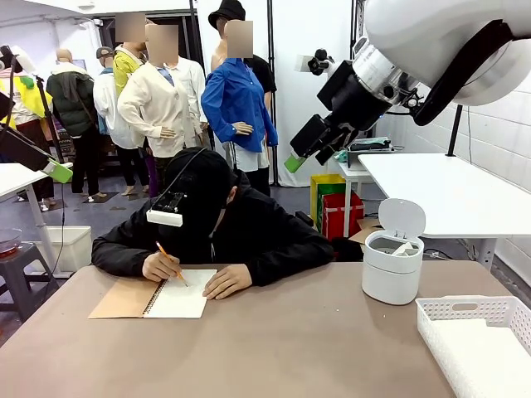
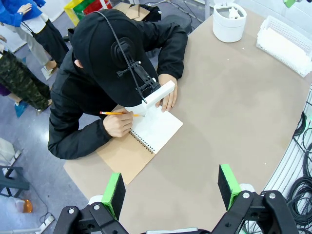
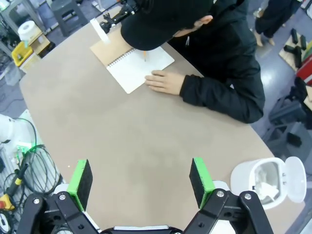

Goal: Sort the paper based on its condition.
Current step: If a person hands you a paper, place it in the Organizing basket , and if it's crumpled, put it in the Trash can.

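From the front, the notebook is seen open under the person's writing hand, and no loose sheet is spotted beside it. The only paper made out is a crumpled white piece inside the open-lidded bin, well to the right of the notebook. The white basket is placed further right again, its contents too pale to be told. The left gripper is held high to the left of the notebook, the right gripper high on the bin side. In the left wrist view, the green pads are set wide apart with nothing between them; the notebook is found ahead of them and slightly left, its spine running diagonally across their line. In the right wrist view, the fingers are likewise spread and empty; the notebook is seen far ahead, while the binned paper is found just beside the finger at picture right. The left arm is judged nearer to any sheet torn from the notebook.
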Controlling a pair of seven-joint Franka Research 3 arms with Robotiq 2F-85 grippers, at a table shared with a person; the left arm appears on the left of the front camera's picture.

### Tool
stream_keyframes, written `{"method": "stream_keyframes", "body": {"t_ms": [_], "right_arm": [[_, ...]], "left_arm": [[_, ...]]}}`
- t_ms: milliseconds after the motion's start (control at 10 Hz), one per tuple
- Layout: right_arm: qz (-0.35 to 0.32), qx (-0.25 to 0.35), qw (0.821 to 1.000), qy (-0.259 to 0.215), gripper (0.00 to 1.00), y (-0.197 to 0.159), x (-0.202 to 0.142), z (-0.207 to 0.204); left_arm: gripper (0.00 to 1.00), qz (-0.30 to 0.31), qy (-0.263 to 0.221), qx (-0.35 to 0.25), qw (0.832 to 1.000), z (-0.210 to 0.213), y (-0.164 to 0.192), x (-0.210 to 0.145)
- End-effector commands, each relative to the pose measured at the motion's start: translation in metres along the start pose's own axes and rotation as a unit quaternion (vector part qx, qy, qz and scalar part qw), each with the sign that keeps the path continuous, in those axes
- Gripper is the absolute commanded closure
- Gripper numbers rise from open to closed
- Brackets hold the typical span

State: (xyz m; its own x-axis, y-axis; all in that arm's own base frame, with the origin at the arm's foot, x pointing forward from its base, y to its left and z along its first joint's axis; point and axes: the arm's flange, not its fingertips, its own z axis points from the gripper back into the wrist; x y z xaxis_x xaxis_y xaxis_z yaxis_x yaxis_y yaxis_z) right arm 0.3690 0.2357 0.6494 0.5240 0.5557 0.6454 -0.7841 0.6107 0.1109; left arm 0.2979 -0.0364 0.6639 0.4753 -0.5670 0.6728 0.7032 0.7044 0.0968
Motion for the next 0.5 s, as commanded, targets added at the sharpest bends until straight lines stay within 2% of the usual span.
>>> {"method": "stream_keyframes", "body": {"t_ms": [0,400], "right_arm": [[-0.007,-0.002,1.0,0.002,0.0,-0.0054,0.0008,-0.0042],[-0.007,-0.002,1.0,0.002,0.0,-0.0054,0.0008,-0.0042]], "left_arm": [[0.0,0.001,-0.002,0.002,1.0,-0.0002,0.001,-0.0009],[0.0,0.001,-0.002,0.002,1.0,-0.0002,0.001,-0.0009]]}}
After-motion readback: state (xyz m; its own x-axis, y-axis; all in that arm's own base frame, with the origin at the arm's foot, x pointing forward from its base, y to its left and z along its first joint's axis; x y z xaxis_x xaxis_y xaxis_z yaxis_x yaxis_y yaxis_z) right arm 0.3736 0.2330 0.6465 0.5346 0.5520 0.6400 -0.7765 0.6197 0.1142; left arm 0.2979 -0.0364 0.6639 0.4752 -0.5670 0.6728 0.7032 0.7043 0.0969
